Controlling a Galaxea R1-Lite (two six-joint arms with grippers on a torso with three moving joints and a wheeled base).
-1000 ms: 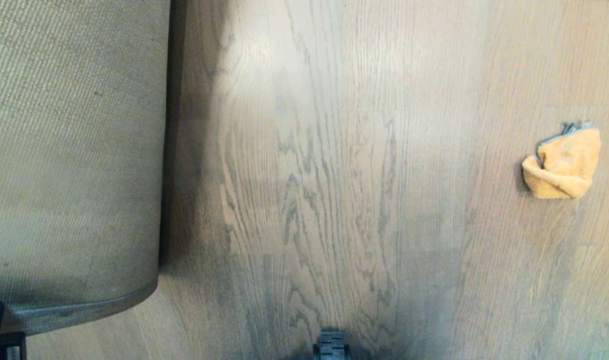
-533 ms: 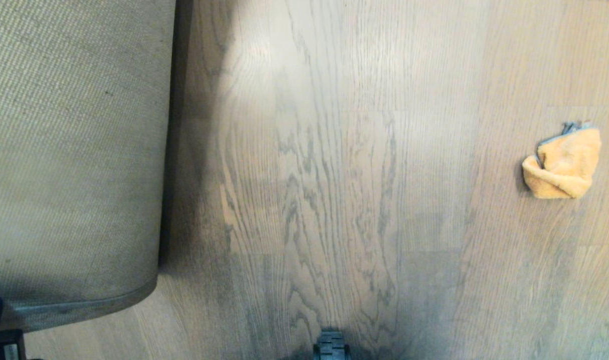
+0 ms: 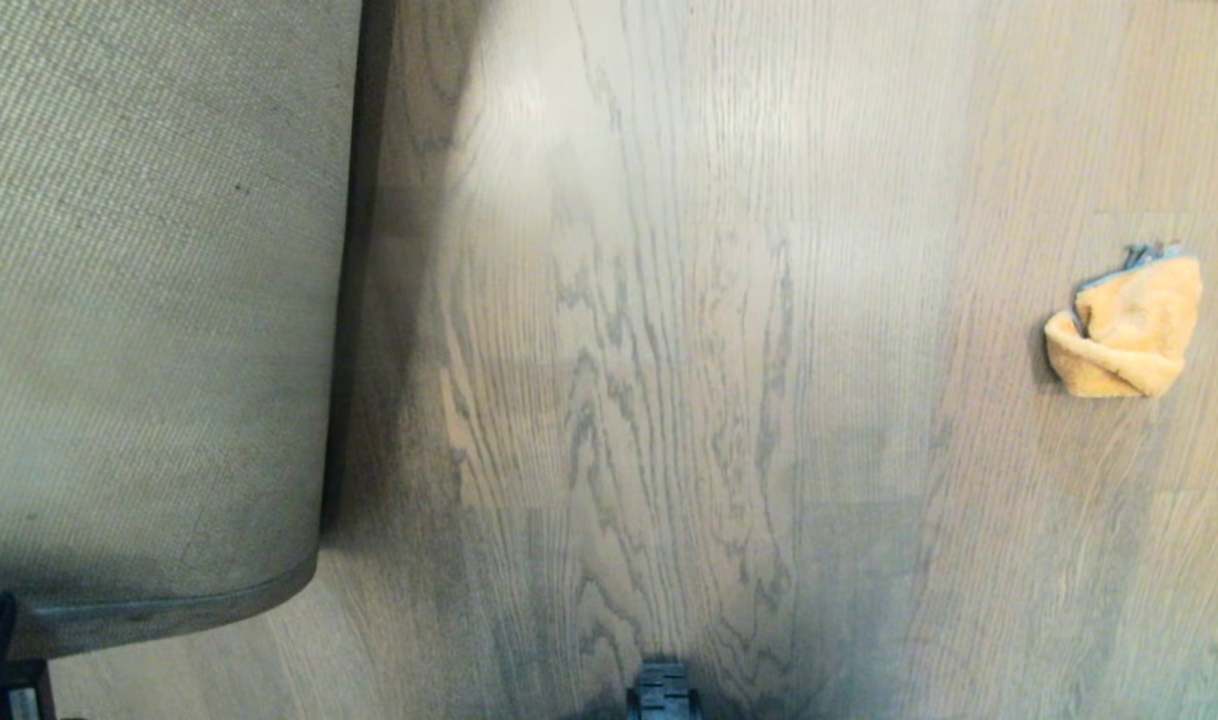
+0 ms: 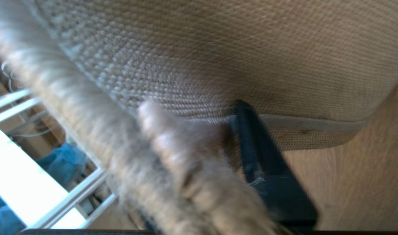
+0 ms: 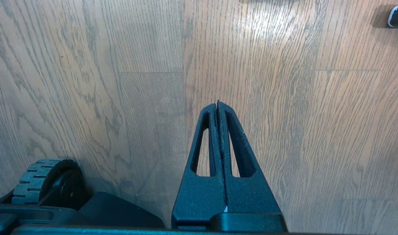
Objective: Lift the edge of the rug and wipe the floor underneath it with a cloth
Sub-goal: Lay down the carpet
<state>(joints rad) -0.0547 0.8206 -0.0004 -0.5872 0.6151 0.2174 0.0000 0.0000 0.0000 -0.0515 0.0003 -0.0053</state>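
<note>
left gripper (image 4: 238, 137) has its fingers pinched on the rug edge (image 4: 303, 122), holding it folded up off the floor (image 3: 669, 350), woven backing showing. the cloth (image 3: 1124, 325) lies well apart to the right. right gripper (image 5: 218, 106) hangs with fingers pressed together, empty.

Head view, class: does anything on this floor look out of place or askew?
Yes. The rug edge is flipped over, showing its woven tan backing instead of lying flat. The orange cloth lies crumpled far to the right on the bare floor, untouched.
</note>
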